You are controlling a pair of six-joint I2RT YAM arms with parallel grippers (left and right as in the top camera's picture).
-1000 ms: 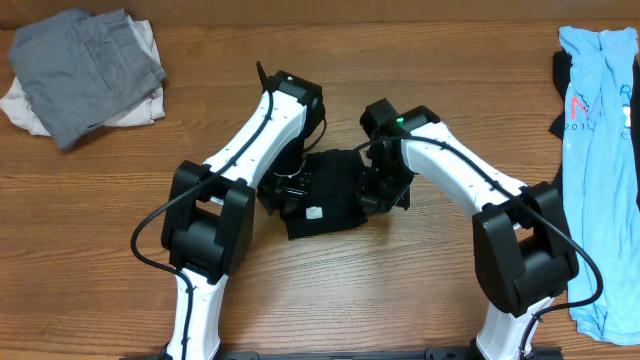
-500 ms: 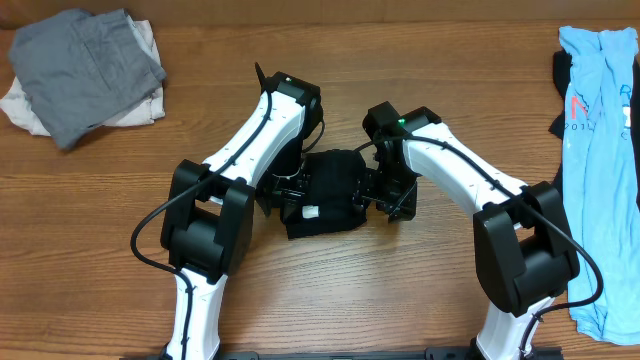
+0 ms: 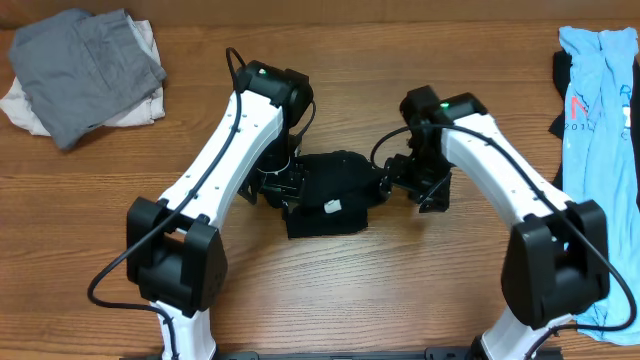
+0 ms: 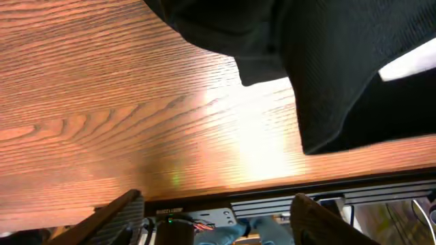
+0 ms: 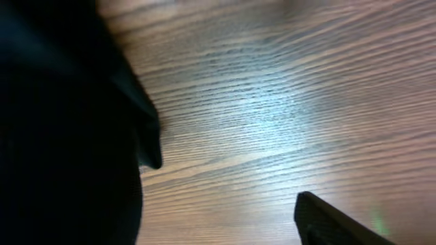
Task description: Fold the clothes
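Note:
A folded black T-shirt (image 3: 330,185) lies at the table's middle, with a small white tag (image 3: 333,206) showing on top. My left gripper (image 3: 272,190) sits just off its left edge and my right gripper (image 3: 397,185) just off its right edge. In the left wrist view the left gripper (image 4: 218,224) is open, with both fingers (image 4: 116,218) wide apart over bare wood and black T-shirt fabric (image 4: 354,61) beyond them. In the right wrist view one finger (image 5: 334,224) shows far right. The black T-shirt fabric (image 5: 61,136) fills the left and hides the other finger.
A pile of grey and white clothes (image 3: 85,65) lies at the back left corner. A light-blue shirt with red print (image 3: 600,150) lies along the right edge, with a dark piece (image 3: 560,95) beside it. Bare wooden table (image 3: 330,290) runs in front of the shirt.
Both grippers opened and let go of the black T-shirt. The left arm rose and the right arm drew back to the right, leaving the folded shirt lying flat.

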